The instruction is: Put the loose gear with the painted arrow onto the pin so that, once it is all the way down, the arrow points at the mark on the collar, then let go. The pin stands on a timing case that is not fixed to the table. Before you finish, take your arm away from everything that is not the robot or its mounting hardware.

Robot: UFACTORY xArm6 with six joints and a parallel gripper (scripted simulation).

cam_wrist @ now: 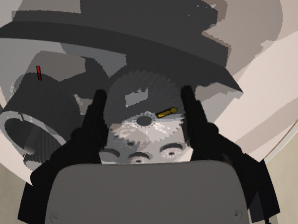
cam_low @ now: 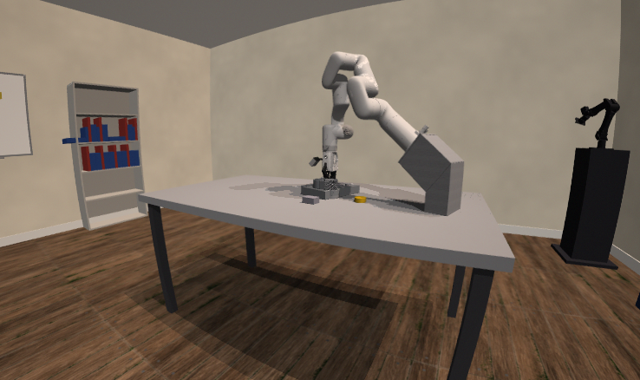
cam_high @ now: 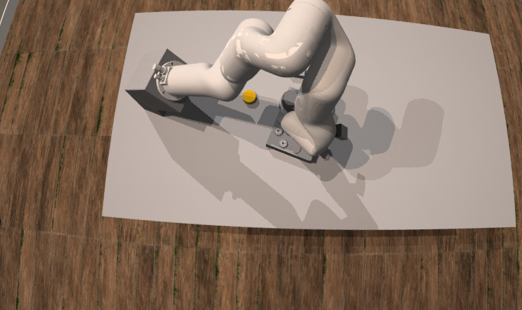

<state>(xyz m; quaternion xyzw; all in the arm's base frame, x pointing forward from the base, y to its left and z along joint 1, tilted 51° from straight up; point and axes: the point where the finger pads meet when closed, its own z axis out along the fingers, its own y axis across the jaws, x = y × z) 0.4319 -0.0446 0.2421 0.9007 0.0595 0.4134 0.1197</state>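
Grey on grey makes the wrist view hard to read: the gear (cam_wrist: 143, 106), toothed and marked with a small yellow arrow (cam_wrist: 166, 113) pointing toward about two o'clock, sits between the two dark fingers, which press on its rim at nine and three o'clock. The gripper (cam_wrist: 141, 117) is closed part-way on the gear, its jaws held apart by it. Whether the gear rests on the timing case (cam_high: 293, 150) or has lifted off it cannot be told. A red mark (cam_wrist: 39, 72) shows at ten o'clock on a dark round part, probably the collar, though the pin itself is not clear. From above, the white arm (cam_high: 293, 42) covers most of the case and hides the gear entirely. On the table (cam_high: 428, 185), a yellow disc (cam_high: 249, 96) lies near the case at ten o'clock.
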